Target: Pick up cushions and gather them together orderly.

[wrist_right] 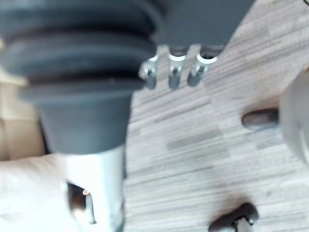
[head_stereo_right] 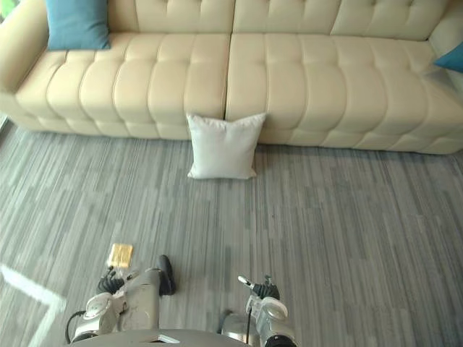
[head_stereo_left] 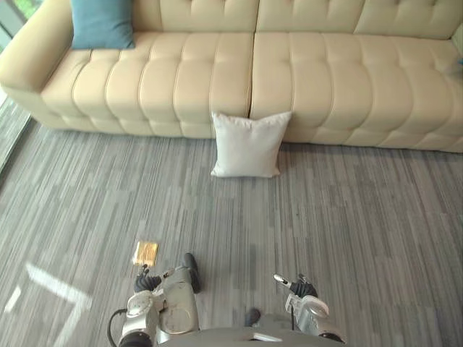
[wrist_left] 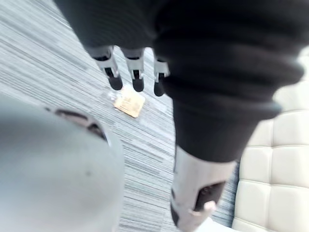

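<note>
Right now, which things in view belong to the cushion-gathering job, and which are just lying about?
Part of the job:
white cushion, on the floor, leaning against the sofa front
teal cushion, on the sofa's left end
second teal cushion, at the sofa's right end, partly in view

Just lying about:
small flat yellow item on the floor

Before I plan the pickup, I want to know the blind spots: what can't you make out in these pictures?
The right blue cushion: cut off by the right eye view's edge.
The left blue cushion: top cut off by the upper edge, both eye views.
The small yellow thing on the floor: too small to identify.
The white cushion: its back is hidden against the sofa.
</note>
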### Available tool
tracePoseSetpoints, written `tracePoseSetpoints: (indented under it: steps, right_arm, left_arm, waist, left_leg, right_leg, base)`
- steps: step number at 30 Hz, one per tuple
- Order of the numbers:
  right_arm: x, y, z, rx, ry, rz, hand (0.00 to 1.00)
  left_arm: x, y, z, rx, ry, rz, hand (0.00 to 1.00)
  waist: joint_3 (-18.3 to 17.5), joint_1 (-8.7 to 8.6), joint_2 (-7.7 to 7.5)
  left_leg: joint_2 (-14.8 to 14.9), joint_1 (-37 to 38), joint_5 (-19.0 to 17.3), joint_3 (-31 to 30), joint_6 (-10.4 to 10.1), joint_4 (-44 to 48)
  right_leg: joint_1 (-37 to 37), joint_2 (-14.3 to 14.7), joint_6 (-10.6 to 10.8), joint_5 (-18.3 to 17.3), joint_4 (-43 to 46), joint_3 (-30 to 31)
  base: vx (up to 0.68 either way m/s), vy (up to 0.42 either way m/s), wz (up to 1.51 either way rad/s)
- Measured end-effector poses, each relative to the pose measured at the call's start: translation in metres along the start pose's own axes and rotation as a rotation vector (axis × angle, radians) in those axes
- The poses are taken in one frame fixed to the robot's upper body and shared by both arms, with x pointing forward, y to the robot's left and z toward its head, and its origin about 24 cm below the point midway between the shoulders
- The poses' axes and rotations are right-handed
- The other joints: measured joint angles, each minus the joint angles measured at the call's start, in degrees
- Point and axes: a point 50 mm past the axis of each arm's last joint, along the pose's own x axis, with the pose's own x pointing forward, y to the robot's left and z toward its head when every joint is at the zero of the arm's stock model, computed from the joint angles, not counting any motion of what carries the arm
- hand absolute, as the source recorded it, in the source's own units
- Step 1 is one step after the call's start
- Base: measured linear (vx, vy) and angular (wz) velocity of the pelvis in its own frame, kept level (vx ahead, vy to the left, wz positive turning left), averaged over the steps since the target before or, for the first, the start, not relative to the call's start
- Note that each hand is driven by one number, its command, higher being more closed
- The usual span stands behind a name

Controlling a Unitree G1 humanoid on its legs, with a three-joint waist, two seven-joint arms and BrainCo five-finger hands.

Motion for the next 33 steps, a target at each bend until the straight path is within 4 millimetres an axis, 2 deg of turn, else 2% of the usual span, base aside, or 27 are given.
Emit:
tracePoseSetpoints:
  steps: [1, 3, 4, 5, 6, 7, 9, 11, 14, 16, 17, 18, 19, 20, 21, 22, 23, 24, 25, 26, 27, 29, 30, 31, 32, 33]
  right_arm:
    - [-0.002, 0.006, -0.005, 0.01, 0.015, 0.012, 0.0]
    - [-0.004, 0.013, -0.011, 0.013, 0.035, 0.028, 0.0]
    - [-0.003, 0.013, -0.01, 0.012, 0.031, 0.03, 0.0]
    - [-0.003, 0.015, -0.009, -0.003, 0.023, 0.041, 0.0]
    - [-0.004, 0.016, -0.01, -0.005, 0.023, 0.046, 0.0]
    - [-0.004, 0.019, -0.008, -0.018, 0.016, 0.059, 0.0]
    - [-0.004, 0.022, -0.007, -0.024, 0.01, 0.069, 0.0]
    - [-0.003, 0.022, -0.001, -0.03, -0.015, 0.072, 0.0]
    - [0.0, 0.02, 0.004, -0.04, -0.026, 0.07, 0.0]
    - [0.002, 0.017, 0.008, -0.049, -0.034, 0.062, 0.0]
    - [0.002, 0.013, 0.008, -0.057, -0.032, 0.053, 0.0]
    - [0.005, 0.002, 0.01, -0.077, -0.026, 0.029, 0.0]
    - [0.005, -0.002, 0.011, -0.08, -0.028, 0.018, 0.0]
    - [0.006, -0.008, 0.013, -0.072, -0.033, 0.0, 0.0]
    - [0.006, -0.01, 0.013, -0.069, -0.03, -0.005, 0.0]
    - [0.006, -0.013, 0.011, -0.055, -0.026, -0.014, 0.0]
    - [0.005, -0.013, 0.01, -0.056, -0.023, -0.014, 0.0]
    - [0.004, -0.013, 0.006, -0.057, -0.008, -0.015, 0.0]
    - [0.003, -0.016, 0.003, -0.06, 0.001, -0.021, 0.0]
    - [0.003, -0.017, 0.002, -0.06, 0.003, -0.024, 0.0]
    - [0.002, -0.018, -0.001, -0.06, 0.009, -0.027, 0.0]
    - [0.001, -0.02, -0.003, -0.06, 0.018, -0.032, 0.0]
    - [0.001, -0.02, -0.004, -0.057, 0.021, -0.035, 0.0]
    - [0.001, -0.021, -0.005, -0.056, 0.023, -0.037, 0.0]
    - [0.0, -0.023, -0.006, -0.058, 0.025, -0.041, 0.0]
    - [0.0, -0.021, -0.006, -0.056, 0.026, -0.038, 0.0]
  left_arm:
    - [0.001, 0.003, -0.001, 0.013, 0.005, 0.0, 0.0]
    - [0.002, 0.01, -0.002, 0.042, 0.016, 0.005, 0.0]
    - [0.002, 0.01, -0.003, 0.052, 0.022, 0.005, 0.0]
    - [0.002, 0.011, -0.006, 0.087, 0.04, -0.004, 0.0]
    - [0.002, 0.012, -0.007, 0.095, 0.046, -0.004, 0.0]
    - [0.002, 0.015, -0.01, 0.101, 0.058, 0.0, 0.0]
    - [0.0, 0.018, -0.015, 0.103, 0.072, 0.007, 0.0]
    - [-0.001, 0.018, -0.02, 0.101, 0.094, 0.008, 0.0]
    - [-0.002, 0.017, -0.023, 0.1, 0.104, 0.006, 0.0]
    - [-0.002, 0.016, -0.025, 0.105, 0.117, 0.004, 0.0]
    - [-0.002, 0.016, -0.027, 0.113, 0.123, 0.0, 0.0]
    - [-0.003, 0.011, -0.032, 0.128, 0.149, -0.017, 0.0]
    - [-0.004, 0.007, -0.032, 0.131, 0.149, -0.032, 0.0]
    - [-0.004, -0.001, -0.031, 0.124, 0.143, -0.053, 0.0]
    - [-0.004, -0.004, -0.031, 0.122, 0.142, -0.059, 0.0]
    - [-0.004, -0.006, -0.03, 0.115, 0.137, -0.069, 0.0]
    - [-0.004, -0.007, -0.029, 0.112, 0.135, -0.074, 0.0]
    - [-0.003, -0.007, -0.026, 0.094, 0.121, -0.071, 0.0]
    - [-0.003, -0.009, -0.021, 0.063, 0.098, -0.066, 0.0]
    - [-0.003, -0.009, -0.02, 0.051, 0.091, -0.063, 0.0]
    - [-0.003, -0.008, -0.016, 0.038, 0.076, -0.056, 0.0]
    - [-0.002, -0.007, -0.014, 0.031, 0.066, -0.051, 0.0]
    - [-0.002, -0.006, -0.013, 0.028, 0.061, -0.048, 0.0]
    - [-0.002, -0.005, -0.013, 0.024, 0.06, -0.045, 0.0]
    - [-0.002, -0.005, -0.014, 0.023, 0.064, -0.043, 0.0]
    - [-0.002, -0.005, -0.014, 0.02, 0.064, -0.043, 0.0]
  waist:
    - [-1.25, -0.24, -1.58]
    - [-2.04, -0.29, -3.0]
    - [-2.06, -0.42, -3.02]
    - [-1.82, -0.73, -2.62]
    - [-1.59, -0.73, -2.25]
    - [-1.69, -0.77, -2.4]
    - [-1.94, -1.02, -2.8]
    - [-1.96, -2.23, -2.84]
    - [-1.95, -2.92, -2.46]
    - [-1.85, -3.65, -2.26]
    - [-1.69, -4.13, -2.13]
    - [-1.4, -4.06, 0.02]
    - [-1.52, -3.98, 0.75]
    - [-1.15, -4.47, 1.43]
    - [-1.03, -4.58, 1.69]
    - [-1.03, -4.95, 2.06]
    - [-0.98, -5.18, 2.08]
    - [-0.81, -5.22, 2.15]
    - [-0.65, -4.65, 2.42]
    - [-0.63, -4.19, 2.42]
    - [-0.54, -3.54, 2.27]
    - [-0.59, -3.18, 2.35]
    - [-0.64, -2.9, 2.37]
    - [-0.63, -2.67, 2.36]
    - [-0.88, -2.33, 2.7]
    - [-0.98, -2.01, 2.71]
  left_leg:
    - [-0.58, 0.32, -2.34, 1.76, 0.49, 0.98]
    - [-0.77, 3.22, -6.05, 4.14, 1.85, 2.59]
    - [-0.96, 4.48, -6.91, 4.2, 2.0, 2.51]
    - [-1.06, 8.21, -8.94, 4.94, 2.41, 2.29]
    - [-1.07, 9.52, -9.48, 5.07, 2.65, 2.17]
    - [-1.16, 13.1, -10.97, 5.12, 2.21, 0.59]
    - [-1.54, 16.43, -11.92, 5.12, 1.52, -1.55]
    - [-2.42, 21.84, -11.7, 5.24, 0.72, -5.97]
    - [-2.31, 25.76, -11.63, 5.38, -1.54, -9.78]
    - [-1.9, 27.86, -12.03, 5.22, -3.59, -11.94]
    - [-1.88, 29.68, -12.35, 4.7, -5.86, -13.1]
    - [-0.62, 32.49, -12.12, 2.5, -6.18, -15.75]
    - [-0.5, 32.88, -11.31, 1.55, -5.71, -16.73]
    - [-0.48, 33.61, -9.41, 0.03, -6.37, -17.7]
    - [-0.27, 34.18, -8.59, -0.16, -6.9, -17.61]
    - [1.0, 33.51, -7.04, -1.42, -7.46, -13.5]
    - [1.85, 32.39, -6.73, -2.48, -7.32, -10.08]
    - [3.81, 28.96, -5.27, -5.21, -6.59, 0.05]
    - [6.9, 22.88, -3.16, -7.59, -6.61, 16.31]
    - [7.73, 20.96, -3.29, -7.55, -6.63, 21.11]
    - [9.71, 16.41, -4.02, -5.93, -6.15, 30.07]
    - [10.16, 11.79, -6.2, -2.84, -4.81, 32.1]
    - [9.89, 10.13, -7.32, -1.15, -4.26, 29.76]
    - [9.51, 9.5, -7.35, -0.14, -3.95, 27.04]
    - [9.04, 8.22, -4.56, 2.5, -1.68, 19.25]
    - [8.78, 8.88, -4.77, 2.69, -1.85, 19.23]
  right_leg:
    - [-1.65, -1.76, 0.0, 0.01, 3.17, 0.52]
    - [-6.94, -4.34, 0.96, 1.41, 16.51, 1.92]
    - [-8.16, -4.93, 1.64, 2.54, 20.41, 2.2]
    - [-11.69, -6.13, 2.73, 4.63, 31.54, 3.41]
    - [-13.08, -6.52, 2.87, 4.51, 35.44, 3.51]
    - [-16.18, -6.69, 2.2, 3.92, 43.04, 2.3]
    - [-19.77, -6.66, 1.39, 2.63, 47.22, 0.78]
    - [-24.61, -6.43, 0.41, -0.13, 44.57, -2.79]
    - [-28.56, -5.16, -0.89, -0.21, 33.26, -6.48]
    - [-31.22, -3.93, -1.7, 3.73, 22.36, -6.79]
    - [-30.84, -3.29, -2.17, 10.87, 15.55, -6.18]
    - [-28.72, -1.09, -3.63, 14.36, 15.43, -7.14]
    - [-28.85, -0.82, -3.99, 13.12, 16.32, -7.06]
    - [-30.03, -0.99, -4.63, 9.48, 20.09, -7.07]
    - [-30.14, -1.09, -5.08, 7.88, 21.66, -7.26]
    - [-28.41, -0.51, -5.69, 5.57, 22.14, -7.88]
    - [-26.95, -0.22, -5.75, 5.09, 21.51, -8.38]
    - [-23.46, 0.66, -5.73, 4.36, 19.55, -9.0]
    - [-18.85, 1.73, -6.13, 3.8, 16.67, -9.46]
    - [-17.51, 2.12, -6.3, 3.54, 15.96, -9.32]
    - [-14.07, 2.81, -6.36, 2.67, 14.31, -8.57]
    - [-10.46, 2.8, -6.05, 1.83, 11.97, -7.48]
    - [-9.33, 2.45, -4.74, 2.24, 11.25, -6.94]
    - [-8.85, 2.22, -4.56, 2.19, 11.21, -6.6]
    - [-8.72, 2.16, -2.69, 1.11, 12.52, -5.82]
    - [-8.57, 1.77, -2.23, 0.7, 12.88, -5.37]
  base:
    - [0.58, 0.384, -0.64]
    - [0.47, 0.311, -0.56]
    - [0.37, 0.248, -0.3]
    - [0.28, 0.171, -0.11]
    - [0.38, 0.159, -0.09]
    - [0.3, 0.084, -0.04]
    - [0.3, 0.023, 0.02]
    - [0.35, -0.051, 0.14]
    - [0.31, -0.123, 0.05]
    - [0.37, -0.227, 0.11]
    - [0.53, -0.281, 0.16]
    - [0.45, -0.229, 0.11]
    - [0.42, -0.199, 0.07]
    - [0.31, -0.172, 0.02]
    - [0.47, -0.265, 0.05]
    - [0.41, -0.241, 0.06]
    - [0.4, -0.24, 0.22]
    - [0.41, -0.207, 0.24]
    - [0.32, -0.15, 0.11]
    - [0.34, -0.076, -0.15]
    - [0.21, -0.014, -0.26]
    - [0.29, 0.033, -0.31]
    - [0.28, 0.09, -0.33]
    - [0.3, 0.133, -0.36]
    - [0.27, 0.129, -0.28]
    - [0.34, 0.154, -0.06]
